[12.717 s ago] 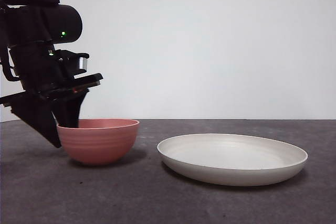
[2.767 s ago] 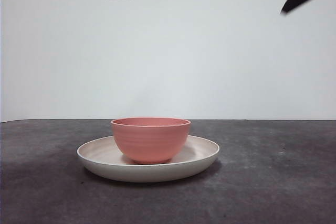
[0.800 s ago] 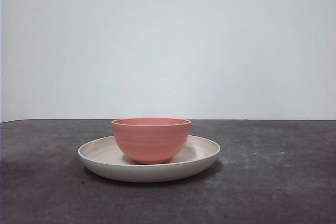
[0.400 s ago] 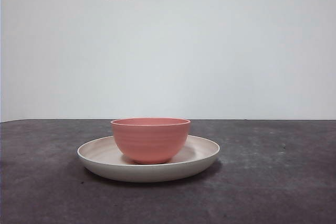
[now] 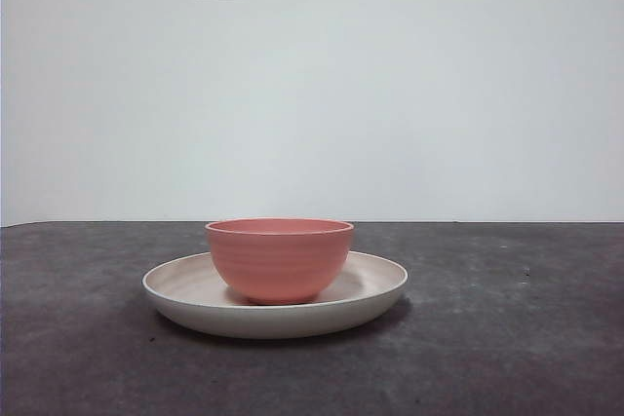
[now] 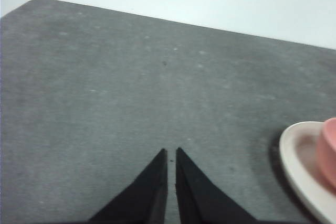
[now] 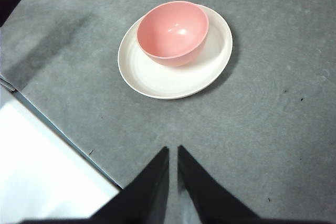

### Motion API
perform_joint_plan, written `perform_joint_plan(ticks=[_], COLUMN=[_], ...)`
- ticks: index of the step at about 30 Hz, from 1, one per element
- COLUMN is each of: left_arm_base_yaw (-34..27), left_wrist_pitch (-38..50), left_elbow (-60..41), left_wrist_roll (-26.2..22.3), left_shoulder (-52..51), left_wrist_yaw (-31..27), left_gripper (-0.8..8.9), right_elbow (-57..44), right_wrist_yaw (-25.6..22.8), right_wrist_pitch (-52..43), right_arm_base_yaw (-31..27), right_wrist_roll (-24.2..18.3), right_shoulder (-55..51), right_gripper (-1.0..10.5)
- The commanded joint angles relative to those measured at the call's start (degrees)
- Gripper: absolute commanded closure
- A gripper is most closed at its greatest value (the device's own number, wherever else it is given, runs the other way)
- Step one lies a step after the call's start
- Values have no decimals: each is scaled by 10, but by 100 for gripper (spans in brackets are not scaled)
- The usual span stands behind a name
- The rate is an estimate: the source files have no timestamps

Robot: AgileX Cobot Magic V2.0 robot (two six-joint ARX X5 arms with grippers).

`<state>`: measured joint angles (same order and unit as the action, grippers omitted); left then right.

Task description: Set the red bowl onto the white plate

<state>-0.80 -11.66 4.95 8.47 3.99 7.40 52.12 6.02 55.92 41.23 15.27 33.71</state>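
The small salmon-pink ridged bowl is sitting upright inside the wide cream round plate, on the dark grey surface, away from its edges. Left end effector and right end effector are hovering apart from it, jaws pressed together.

Even, soft indoor light; sharp front view, softer wrist views

The white wall is bright without glare. The white plate casts a faint shadow on the grey table; the red bowl shows a small pale sheen inside. The left wrist view is hazy, blurring toward its edges.
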Motion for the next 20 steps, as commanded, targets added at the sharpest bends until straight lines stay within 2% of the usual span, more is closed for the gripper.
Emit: perform_joint_plan(ticks=[1,8,14,16,20], left_arm_base_yaw=[-3,-3,-3,-3,-3], left_wrist_pitch=[10,10,12,12,10], left_elbow=[-13,-28,-43,-43,-43], left_wrist_roll=[-41,-44,-1,-1,-2], left_shoulder=[-9,-29,-38,-38,-38], left_wrist_yaw=[-1,-4,-4,-4,-31], left_gripper=[786,786,787,787,787], right_elbow=[4,4,4,4,4], right_wrist_yaw=[-1,-1,-1,-1,-1], right_wrist_pitch=[-6,-6,-6,-6,-6], right_arm_base_yaw=[5,5,5,5,5], right_wrist_roll=[4,4,4,4,4], right_shoulder=[2,2,2,2,2], right_gripper=[924,924,924,924,924])
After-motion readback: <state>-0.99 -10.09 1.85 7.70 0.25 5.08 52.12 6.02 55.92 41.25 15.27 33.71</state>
